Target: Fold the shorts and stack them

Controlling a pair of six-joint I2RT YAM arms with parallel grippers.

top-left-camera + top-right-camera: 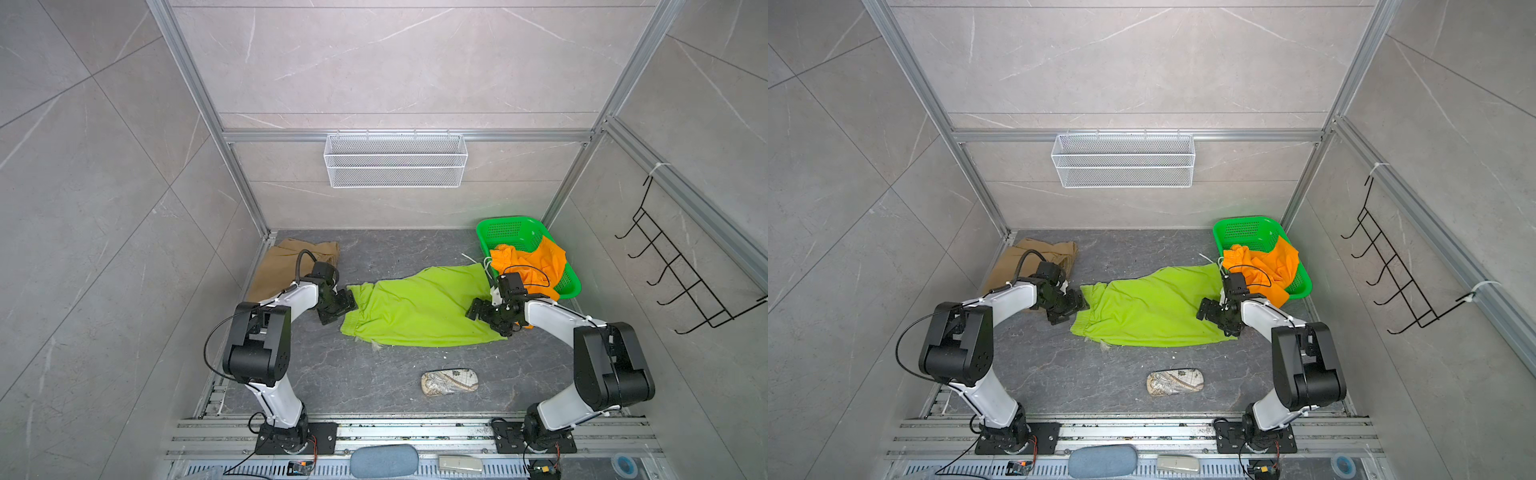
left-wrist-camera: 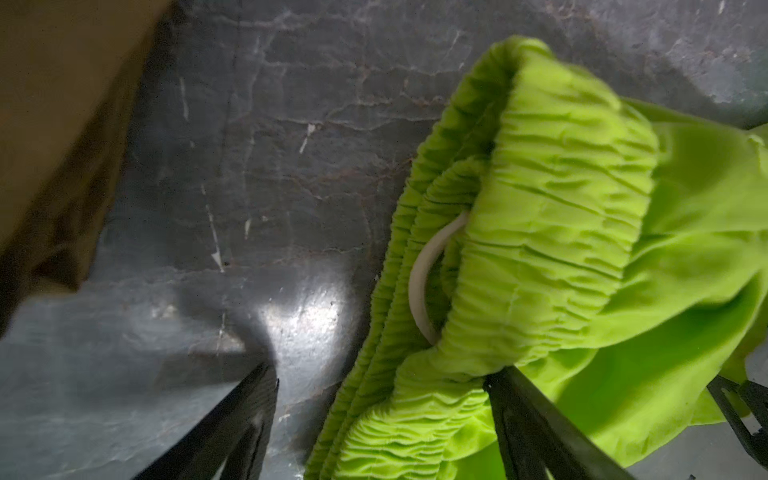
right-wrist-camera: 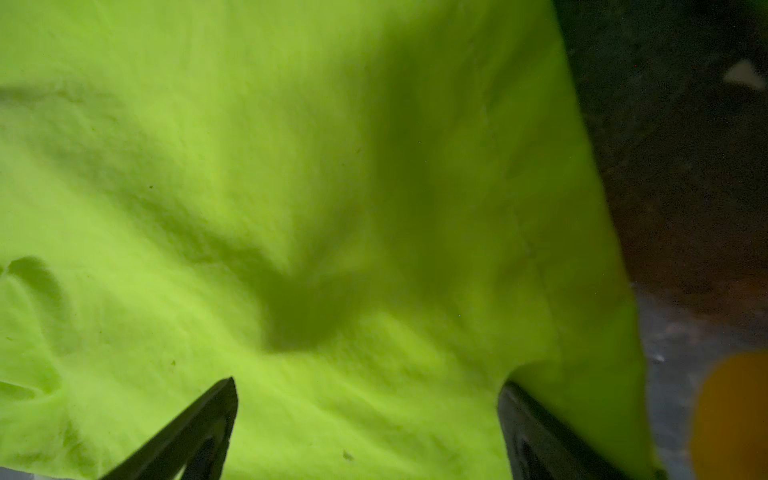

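The lime green shorts [image 1: 419,307] [image 1: 1150,307] lie spread across the middle of the dark table. Their gathered waistband [image 2: 561,208] with its white drawstring points left. My left gripper [image 1: 347,311] [image 1: 1079,309] [image 2: 382,415] is open and low at that end, with the waistband edge between its fingers. My right gripper [image 1: 488,320] [image 1: 1217,320] [image 3: 370,415] is open and pressed down on the leg end of the green cloth [image 3: 291,166]. The tan shorts [image 1: 282,262] [image 1: 1017,262] [image 2: 50,124] lie at the back left. The orange shorts [image 1: 536,262] [image 1: 1271,262] hang over a basket.
A green perforated basket [image 1: 498,226] [image 1: 1237,226] stands at the back right, close behind my right wrist. A patterned beige pouch [image 1: 449,381] [image 1: 1175,382] lies near the front. A white wire basket [image 1: 395,160] hangs on the back wall and a black hook rack [image 1: 685,266] on the right wall.
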